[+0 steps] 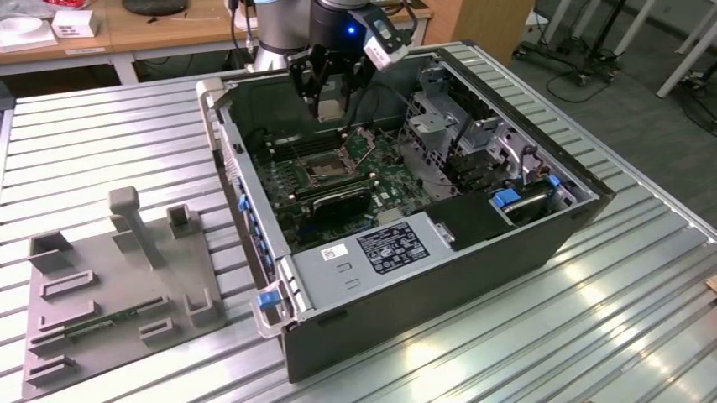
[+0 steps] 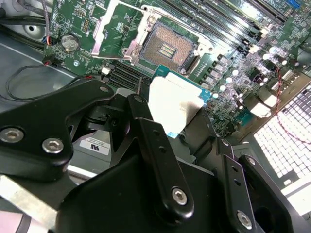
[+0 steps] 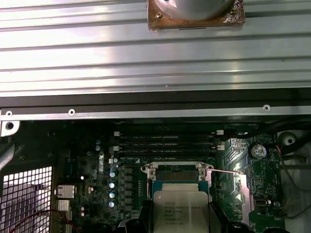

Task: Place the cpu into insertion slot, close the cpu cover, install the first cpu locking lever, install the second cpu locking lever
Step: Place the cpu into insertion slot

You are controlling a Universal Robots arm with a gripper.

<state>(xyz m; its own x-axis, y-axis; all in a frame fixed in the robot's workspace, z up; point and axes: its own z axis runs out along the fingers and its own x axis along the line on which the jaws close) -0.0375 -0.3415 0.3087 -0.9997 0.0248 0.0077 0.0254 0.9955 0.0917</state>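
Linkage of the gripper [image 2: 177,116] hides the near edge of the cpu [image 2: 172,92], clamped between its fingers. In the first wrist view the chip covers most of the insertion slot [image 3: 177,171]. It hangs clear above the open socket; the cpu cover [image 2: 102,31] stands swung aside.

In the first wrist view the cpu [image 3: 181,209] hides most of the insertion slot [image 3: 177,174].

Even overhead room light; the ribbed metal counter [image 1: 627,311] throws pale glare streaks. Between the dark fingers [image 2: 155,155] the cpu [image 2: 172,104] washes out near white (its face mirrors the lamps). Below them, the computer case [image 1: 471,285] lies shadowed inside.
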